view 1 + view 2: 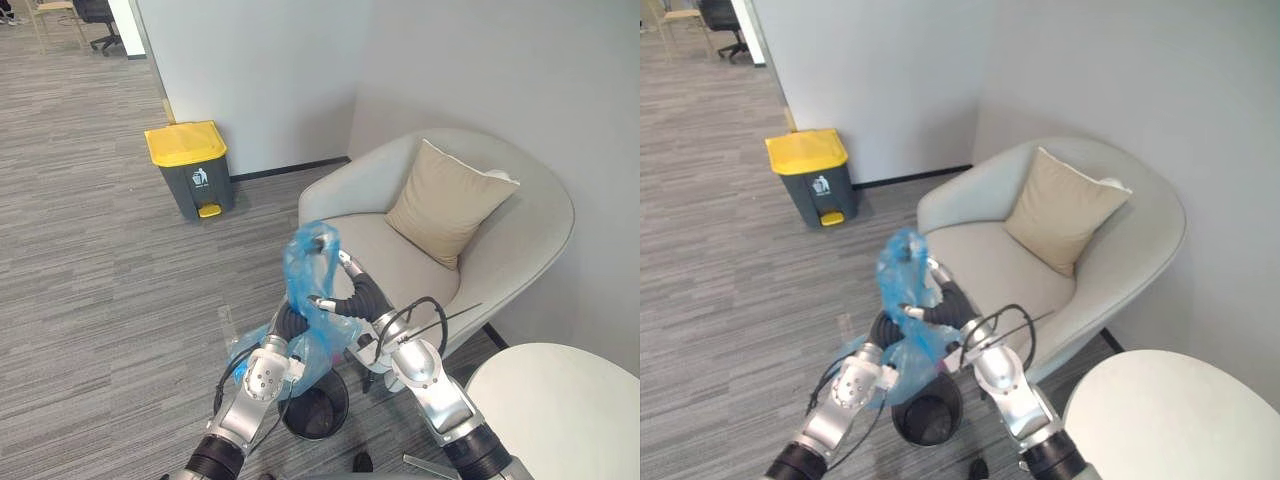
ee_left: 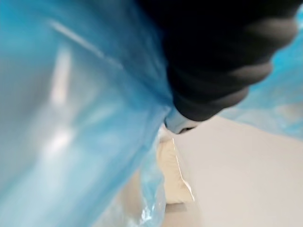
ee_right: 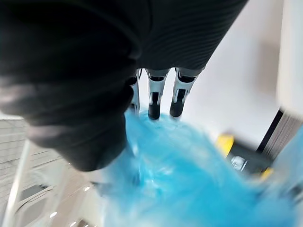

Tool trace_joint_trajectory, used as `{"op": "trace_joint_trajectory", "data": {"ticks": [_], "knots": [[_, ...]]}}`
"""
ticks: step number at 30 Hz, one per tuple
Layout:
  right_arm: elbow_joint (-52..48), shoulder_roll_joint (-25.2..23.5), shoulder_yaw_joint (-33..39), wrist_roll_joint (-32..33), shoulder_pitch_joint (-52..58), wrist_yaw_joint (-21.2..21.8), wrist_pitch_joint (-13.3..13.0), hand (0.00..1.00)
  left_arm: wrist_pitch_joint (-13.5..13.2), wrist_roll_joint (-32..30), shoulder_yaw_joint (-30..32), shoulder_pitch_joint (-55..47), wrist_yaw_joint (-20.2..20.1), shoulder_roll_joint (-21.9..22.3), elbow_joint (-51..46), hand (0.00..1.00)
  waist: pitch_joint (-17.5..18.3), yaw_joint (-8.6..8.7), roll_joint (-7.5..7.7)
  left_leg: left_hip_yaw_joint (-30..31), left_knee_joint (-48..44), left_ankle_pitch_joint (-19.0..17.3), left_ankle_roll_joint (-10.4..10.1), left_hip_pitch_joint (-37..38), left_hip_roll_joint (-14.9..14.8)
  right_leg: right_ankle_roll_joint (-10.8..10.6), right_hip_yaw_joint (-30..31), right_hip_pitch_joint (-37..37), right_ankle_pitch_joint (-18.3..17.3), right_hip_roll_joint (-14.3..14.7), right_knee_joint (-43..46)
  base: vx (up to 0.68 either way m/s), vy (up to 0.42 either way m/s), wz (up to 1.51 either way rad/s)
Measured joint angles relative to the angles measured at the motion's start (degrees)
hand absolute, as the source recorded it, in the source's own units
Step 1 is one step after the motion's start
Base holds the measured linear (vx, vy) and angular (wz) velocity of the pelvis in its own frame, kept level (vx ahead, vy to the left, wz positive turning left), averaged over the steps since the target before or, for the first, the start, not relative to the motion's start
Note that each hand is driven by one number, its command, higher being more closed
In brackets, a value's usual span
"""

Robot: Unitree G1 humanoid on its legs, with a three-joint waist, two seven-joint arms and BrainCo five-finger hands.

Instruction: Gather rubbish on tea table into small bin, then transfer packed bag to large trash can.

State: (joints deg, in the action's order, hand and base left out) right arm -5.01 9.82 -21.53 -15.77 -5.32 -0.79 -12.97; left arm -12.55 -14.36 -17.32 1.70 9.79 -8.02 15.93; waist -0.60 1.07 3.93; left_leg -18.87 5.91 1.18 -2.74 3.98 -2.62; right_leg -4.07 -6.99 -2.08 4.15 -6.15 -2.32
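A blue plastic bag point(image 1: 306, 262) hangs in the air above the small black bin point(image 1: 316, 408), which stands on the carpet by the armchair. My right hand point(image 1: 352, 290) is raised in front of the chair, and its fingers point(image 3: 154, 98) are opening at the bag's bunched top. My left hand point(image 1: 290, 322) sits lower against the bag's body, wrapped in blue plastic point(image 2: 94, 118). The large trash can point(image 1: 188, 168), grey with a yellow lid, stands by the wall to the far left.
A pale armchair point(image 1: 520, 250) with a beige cushion point(image 1: 445, 200) is right behind the bag. A white round table point(image 1: 565, 400) fills the lower right corner. Grey carpet point(image 1: 90, 280) stretches between the small bin and the large can.
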Motion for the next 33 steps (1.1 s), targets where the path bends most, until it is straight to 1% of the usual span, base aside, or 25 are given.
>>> {"op": "trace_joint_trajectory", "data": {"ticks": [4, 9, 12, 16, 17, 21, 22, 24, 25, 27, 28, 29, 30, 33], "knots": [[0.0, 0.3, 2.3, -2.2, 1.7, -1.0, -0.4, 0.0, 0.0, 1.0, 1.5, -1.4, 0.0, 0.1, -0.3, 1.0, -0.1, 0.02, 0.12, 0.5, 0.0, 0.0, 0.0, 0.0, 0.0, -0.1, -0.5, 0.2, -0.1, -0.1, -0.1, 0.0, -0.016, 0.07], [0.0, -0.9, 6.5, -2.3, 6.4, -2.6, -0.6, 0.0, 0.0, 2.4, 6.4, -5.4, 0.0, 0.4, 0.0, 1.0, -0.3, 0.01, 0.25, 0.7, 0.0, 0.0, 0.0, -0.1, 0.1, -0.1, -0.6, 0.2, -0.1, -0.2, -0.1, 0.0, 0.0, 0.0], [1.4, -1.0, 8.7, -2.1, 9.1, -2.6, -0.8, 0.0, 0.1, 3.3, 9.1, -6.9, 0.0, 0.4, 2.4, 1.0, -0.9, 0.05, 0.28, 0.8, 0.0, 0.0, 0.0, -0.2, 0.2, -0.2, -0.8, 0.2, -0.2, -0.2, -0.1, 0.0, 0.0, 0.0], [9.3, -4.6, 13.1, 1.3, 10.6, -2.2, -0.6, 0.0, 0.9, 4.7, 10.9, -7.9, -0.1, 0.4, 6.8, 1.0, -1.0, 0.23, 0.15, 1.1, 0.0, 0.0, 0.1, -0.5, 0.3, -0.2, -1.2, 0.3, -0.2, -0.3, -0.5, -0.01, -0.017, 0.06], [12.4, -5.5, 14.4, 3.2, 11.0, -1.7, -0.5, 0.0, 1.1, 5.5, 11.6, -8.4, -0.1, 0.5, 8.2, 1.0, -1.0, 0.27, 0.14, 1.3, 0.0, 0.0, 0.1, -0.8, 0.3, -0.3, -1.4, 0.3, -0.1, -0.3, -1.0, 0.0, -0.028, 0.09], [20.2, -6.0, 15.0, 9.7, 11.2, -0.9, -0.1, 0.0, 1.6, 7.0, 13.1, -9.4, -0.1, 0.5, 13.0, 1.0, -1.4, 0.27, -0.36, 1.9, 0.0, 0.0, 0.1, -0.8, 0.5, -0.3, -2.2, 0.9, -0.1, -0.2, -1.7, 0.02, -0.024, 0.09], [20.9, -6.1, 15.1, 9.7, 11.2, -0.8, -0.1, 0.0, 1.6, 7.2, 13.2, -9.4, -0.1, 0.5, 13.4, 1.0, -1.4, 0.26, -0.41, 2.0, 0.0, 0.0, 0.1, -0.8, 0.5, -0.3, -2.3, 1.1, 0.0, -0.2, -1.8, 0.01, -0.024, 0.07], [26.8, -7.1, 16.4, 11.6, 10.9, -0.3, 0.0, 0.0, 1.6, 7.8, 14.1, -9.4, -0.1, 0.4, 16.5, 1.0, -1.6, 0.09, -0.71, 2.1, 0.0, 0.0, 0.1, -0.5, 0.4, -0.3, -2.4, 1.5, 0.0, -0.1, -2.0, 0.0, -0.015, 0.0], [28.0, -7.2, 16.7, 11.8, 10.9, -0.3, 0.0, 0.0, 1.6, 7.9, 14.1, -9.4, -0.1, 0.4, 17.1, 1.0, -1.7, 0.0, -0.77, 2.1, 0.0, 0.0, 0.0, -0.4, 0.4, -0.3, -2.4, 1.5, 0.0, -0.1, -2.0, 0.0, -0.03, -0.04], [33.8, -7.0, 17.1, 12.5, 10.7, -0.3, 0.2, 0.0, 1.6, 8.0, 14.1, -9.5, -0.1, 0.5, 19.5, 1.0, -2.0, -0.19, -1.07, 2.1, 0.0, 0.0, 0.0, 0.1, 0.4, -0.3, -2.3, 2.0, 0.0, 0.0, -2.0, -0.02, -0.014, -0.01], [38.4, -7.1, 17.1, 14.0, 10.5, -0.2, 0.8, 0.0, 1.6, 8.7, 14.1, -9.7, -0.1, 0.6, 20.9, 1.0, -2.1, -0.21, -1.18, 2.0, 0.0, 0.0, 0.0, 0.2, 0.4, -0.3, -2.3, 2.0, 0.0, 0.0, -1.9, -0.05, -0.027, -0.01], [40.3, -7.1, 17.1, 14.3, 10.5, -0.2, 1.0, 0.0, 1.6, 9.1, 14.2, -9.8, -0.1, 0.7, 21.4, 1.0, -2.1, -0.24, -1.2, 2.0, 0.0, 0.0, 0.0, 0.2, 0.4, -0.3, -2.3, 2.0, 0.0, 0.0, -1.9, -0.07, -0.026, -0.02], [43.3, -7.1, 17.5, 14.7, 10.5, -0.1, 1.8, 0.0, 1.7, 9.9, 14.2, -10.0, -0.2, 1.0, 22.7, 1.0, -2.2, -0.32, -1.25, 2.0, 0.0, 0.0, 0.0, 0.4, 0.4, -0.3, -2.2, 2.1, 0.0, 0.0, -1.8, -0.06, -0.021, -0.02], [47.8, -7.1, 19.2, 16.0, 10.5, -0.1, 2.9, 0.0, 1.7, 10.1, 14.2, -10.5, -1.2, 1.7, 26.0, 1.0, -2.3, -0.33, -1.5, 1.9, 0.0, 0.0, 0.0, 0.7, 0.4, -0.3, -2.0, 2.1, -0.1, -0.1, -1.3, -0.06, -0.012, -0.03]]}}
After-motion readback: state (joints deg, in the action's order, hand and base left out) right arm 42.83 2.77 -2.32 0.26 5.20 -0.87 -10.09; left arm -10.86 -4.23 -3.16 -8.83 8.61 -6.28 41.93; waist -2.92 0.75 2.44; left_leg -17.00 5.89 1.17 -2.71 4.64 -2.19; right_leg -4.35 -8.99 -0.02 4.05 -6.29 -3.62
